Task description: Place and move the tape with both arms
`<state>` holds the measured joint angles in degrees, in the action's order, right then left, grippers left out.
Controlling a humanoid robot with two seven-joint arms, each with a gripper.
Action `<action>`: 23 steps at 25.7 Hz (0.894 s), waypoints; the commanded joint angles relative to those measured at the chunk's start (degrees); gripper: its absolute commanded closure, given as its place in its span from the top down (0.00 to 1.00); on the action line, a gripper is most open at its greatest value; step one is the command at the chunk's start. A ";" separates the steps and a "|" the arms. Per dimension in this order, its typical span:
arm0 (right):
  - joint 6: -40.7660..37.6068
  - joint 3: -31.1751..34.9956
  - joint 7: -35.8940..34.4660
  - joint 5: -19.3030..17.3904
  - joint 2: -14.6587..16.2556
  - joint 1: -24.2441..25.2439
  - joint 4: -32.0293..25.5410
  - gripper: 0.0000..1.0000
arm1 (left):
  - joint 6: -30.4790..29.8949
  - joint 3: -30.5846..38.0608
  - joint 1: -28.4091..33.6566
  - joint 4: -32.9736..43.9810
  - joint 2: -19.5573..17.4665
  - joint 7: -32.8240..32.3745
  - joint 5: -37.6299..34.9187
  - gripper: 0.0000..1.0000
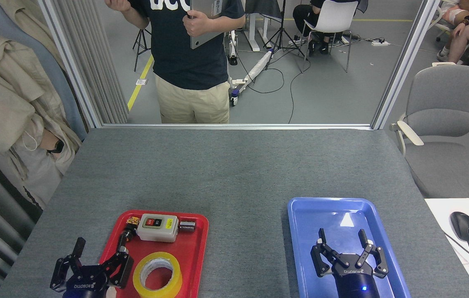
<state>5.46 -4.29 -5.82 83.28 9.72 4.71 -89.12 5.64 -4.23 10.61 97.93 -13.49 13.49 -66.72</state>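
The yellow tape roll lies flat on the near part of a red tray, its whitish core facing up. My left gripper is open just left of the roll, one finger over the tray's left edge, the other outside it. It holds nothing. My right gripper stands open above a blue tray, with nothing between its fingers.
A beige switch box and small dark parts sit at the far end of the red tray. A person stands beyond the grey table's far edge. A grey chair is at right, a person in beige clothes at left.
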 commanded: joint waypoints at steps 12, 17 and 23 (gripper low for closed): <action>-0.01 -0.02 -0.86 0.04 0.21 0.21 0.00 0.98 | -0.19 0.01 0.03 0.07 -0.04 0.40 0.10 1.00; -0.10 0.07 -0.42 -0.23 0.74 0.30 -0.70 0.99 | -0.19 0.10 -0.15 0.16 -0.22 0.13 0.10 1.00; -0.45 -0.02 -0.07 -0.32 0.91 0.39 -0.97 0.99 | 0.16 0.19 -0.15 0.16 -0.04 0.05 0.19 1.00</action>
<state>5.16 -4.28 -6.05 82.99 10.58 5.02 -90.01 5.65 -4.06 10.46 98.15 -13.64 13.56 -66.59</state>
